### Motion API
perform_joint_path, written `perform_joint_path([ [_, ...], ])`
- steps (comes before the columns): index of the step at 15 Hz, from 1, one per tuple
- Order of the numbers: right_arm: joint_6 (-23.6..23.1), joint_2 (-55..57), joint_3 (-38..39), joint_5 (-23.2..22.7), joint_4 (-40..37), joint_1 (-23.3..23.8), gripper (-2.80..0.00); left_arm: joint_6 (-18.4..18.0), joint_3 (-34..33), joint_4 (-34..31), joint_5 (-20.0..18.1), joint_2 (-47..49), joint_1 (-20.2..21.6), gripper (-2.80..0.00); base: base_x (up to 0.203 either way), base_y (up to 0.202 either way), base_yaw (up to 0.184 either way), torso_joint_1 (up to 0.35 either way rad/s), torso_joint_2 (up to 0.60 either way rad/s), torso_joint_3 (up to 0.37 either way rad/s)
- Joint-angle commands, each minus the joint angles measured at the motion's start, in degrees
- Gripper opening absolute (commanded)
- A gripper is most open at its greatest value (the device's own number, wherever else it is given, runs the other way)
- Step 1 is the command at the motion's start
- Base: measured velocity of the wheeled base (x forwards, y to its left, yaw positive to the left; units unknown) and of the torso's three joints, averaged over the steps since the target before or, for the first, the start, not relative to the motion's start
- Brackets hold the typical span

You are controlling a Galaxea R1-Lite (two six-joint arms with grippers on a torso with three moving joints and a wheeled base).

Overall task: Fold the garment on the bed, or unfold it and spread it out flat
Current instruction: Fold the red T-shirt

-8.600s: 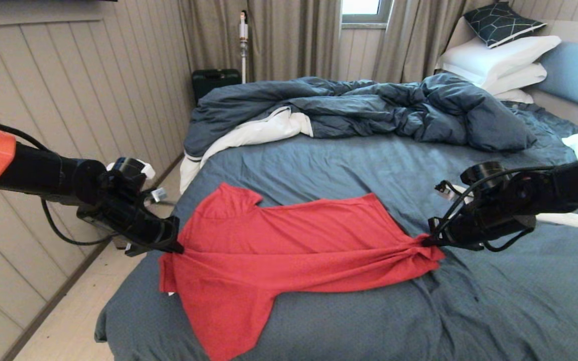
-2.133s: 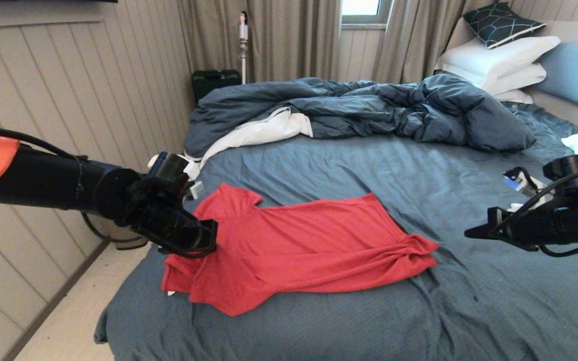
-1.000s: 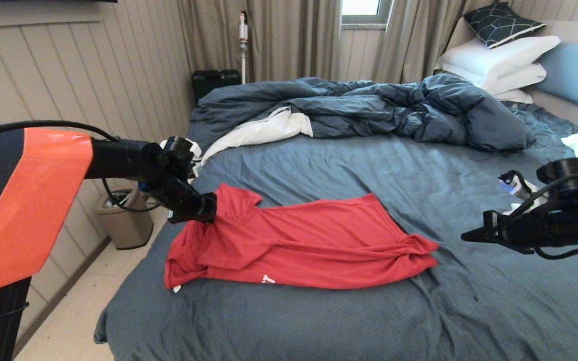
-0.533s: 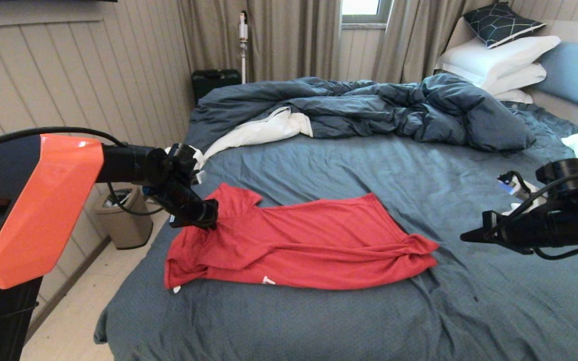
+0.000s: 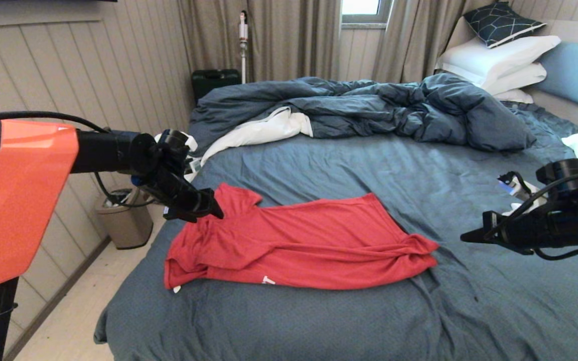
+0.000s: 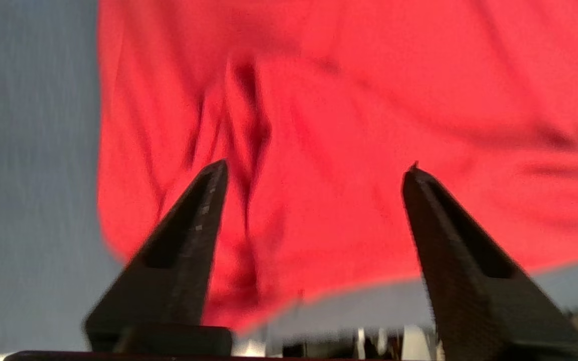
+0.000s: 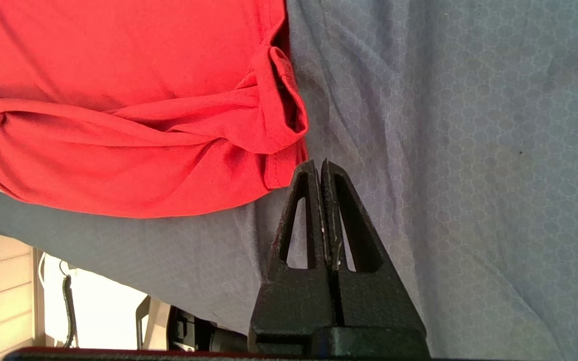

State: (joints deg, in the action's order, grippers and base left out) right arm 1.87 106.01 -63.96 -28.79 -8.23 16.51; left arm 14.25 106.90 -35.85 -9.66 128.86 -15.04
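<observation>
Red T-shirt (image 5: 299,243) lies folded on the bed's (image 5: 319,165) near-left sheet; left gripper (image 5: 208,210) hovers wide open, empty, above its collar end; right gripper (image 5: 467,236), closed and empty, hangs right.

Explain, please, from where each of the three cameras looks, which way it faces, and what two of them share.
Head view: high on the robot, facing forward and down over the bed; both arms show.
Left wrist view: behind the open left claw, facing the garment.
Right wrist view: behind the shut right claw, facing the sheet beside the garment's bunched end.
Shared: all three show the red garment on the blue sheet.
</observation>
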Motion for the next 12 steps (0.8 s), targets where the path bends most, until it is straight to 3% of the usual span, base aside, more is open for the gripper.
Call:
perform_joint_path([
  [1,0.0,-0.2,0.1,-0.2,0.0,0.0,-2.8,0.2,-3.0,-0.9,-0.2,-3.6,-0.7,0.0,0.0,0.0,0.0,0.0,0.0,0.0],
  [7,0.2,0.2,0.6,-0.2,-0.2,-0.6,-2.8,1.7,-15.5,-1.2,-5.1,-12.1,-1.0,0.0,0.0,0.0,0.0,0.0,0.0,0.0],
  [12,1.3,2.0,-0.1,-0.2,-0.3,-0.9,-2.8,-0.3,-30.2,7.0,-5.4,-19.0,5.9,0.0,0.0,0.0,0.0,0.0,0.0,0.0],
])
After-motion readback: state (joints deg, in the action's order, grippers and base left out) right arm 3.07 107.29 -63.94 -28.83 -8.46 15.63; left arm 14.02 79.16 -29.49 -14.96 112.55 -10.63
